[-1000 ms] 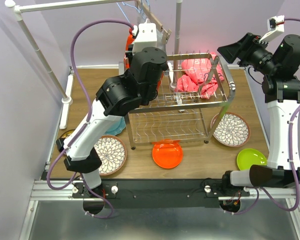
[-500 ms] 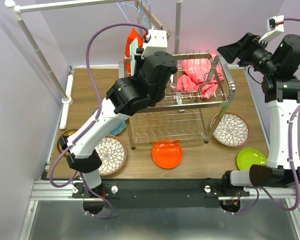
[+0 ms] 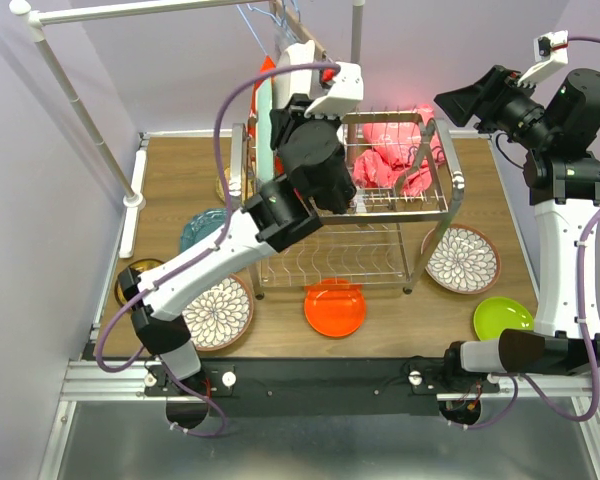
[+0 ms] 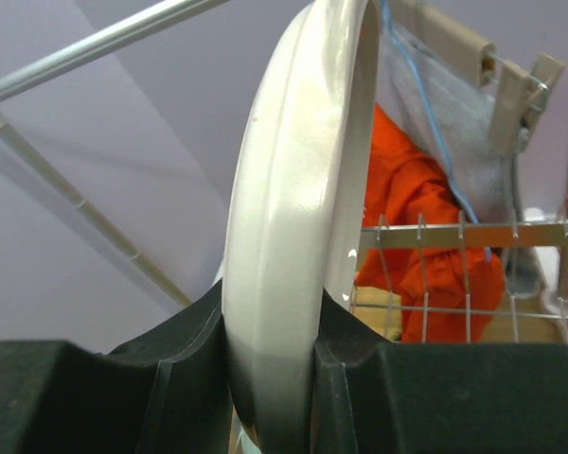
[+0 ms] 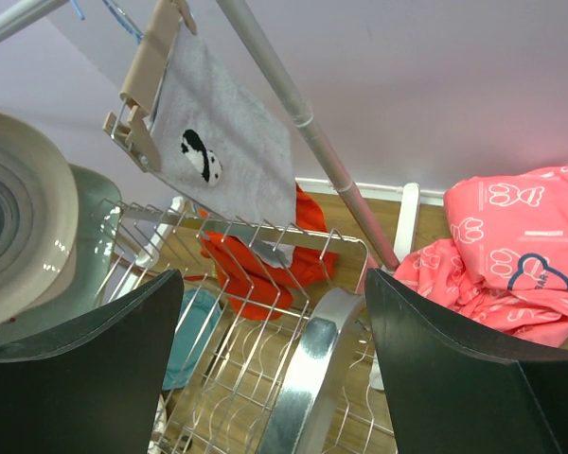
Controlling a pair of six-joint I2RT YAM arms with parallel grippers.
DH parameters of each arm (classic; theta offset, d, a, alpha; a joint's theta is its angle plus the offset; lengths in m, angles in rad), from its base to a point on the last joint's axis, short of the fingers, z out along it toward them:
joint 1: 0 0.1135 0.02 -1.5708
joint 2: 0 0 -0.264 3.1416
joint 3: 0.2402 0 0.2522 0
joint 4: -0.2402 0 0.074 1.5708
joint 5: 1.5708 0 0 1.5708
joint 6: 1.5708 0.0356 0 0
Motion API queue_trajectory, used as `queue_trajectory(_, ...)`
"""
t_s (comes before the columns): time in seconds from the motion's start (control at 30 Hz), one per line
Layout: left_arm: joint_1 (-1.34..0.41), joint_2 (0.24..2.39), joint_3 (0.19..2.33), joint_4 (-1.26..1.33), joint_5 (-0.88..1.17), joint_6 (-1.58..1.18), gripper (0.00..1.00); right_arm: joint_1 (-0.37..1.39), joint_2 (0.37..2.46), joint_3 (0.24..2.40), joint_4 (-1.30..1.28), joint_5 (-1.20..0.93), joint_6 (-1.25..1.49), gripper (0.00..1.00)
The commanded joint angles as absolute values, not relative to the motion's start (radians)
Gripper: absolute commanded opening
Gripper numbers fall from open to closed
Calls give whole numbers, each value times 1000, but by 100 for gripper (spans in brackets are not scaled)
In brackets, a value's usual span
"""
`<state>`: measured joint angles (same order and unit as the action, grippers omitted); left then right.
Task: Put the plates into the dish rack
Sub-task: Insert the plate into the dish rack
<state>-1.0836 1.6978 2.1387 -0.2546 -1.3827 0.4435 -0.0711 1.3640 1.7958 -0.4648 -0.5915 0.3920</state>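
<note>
My left gripper (image 3: 278, 118) (image 4: 275, 378) is shut on a white plate (image 4: 293, 218) held upright on edge. It hangs high at the left end of the chrome dish rack (image 3: 355, 215). The right wrist view shows that plate (image 5: 19, 218) with a mint plate (image 5: 93, 246) close behind it; I cannot tell whether the two touch. My right gripper (image 3: 470, 100) (image 5: 270, 284) hangs open and empty above the rack's right end. On the table lie two floral plates (image 3: 218, 310) (image 3: 461, 258), an orange plate (image 3: 335, 308), a lime plate (image 3: 502, 317) and a teal plate (image 3: 202, 228).
A pink cloth (image 3: 395, 150) lies on the table behind the rack at the right. An orange cloth (image 4: 407, 208) and a grey cloth (image 5: 227, 132) hang from the white clothes rail (image 3: 80, 110) behind the rack. A small dark-rimmed plate (image 3: 135, 275) sits at the table's left edge.
My left arm has turned the plate at the rack's left end. The teal plate on the table is now uncovered. The right arm has not moved.
</note>
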Motion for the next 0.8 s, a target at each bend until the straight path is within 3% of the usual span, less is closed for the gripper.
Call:
queue_trajectory(0.0,-1075,1591,1896,895,-1626,1367,0,-64,1361,1784,-479,-578,393,86)
queue_trajectory(0.77,-1100,1600,1698,1313,-1700,1543,0,-64,1350,1796,-477,-592,405,86)
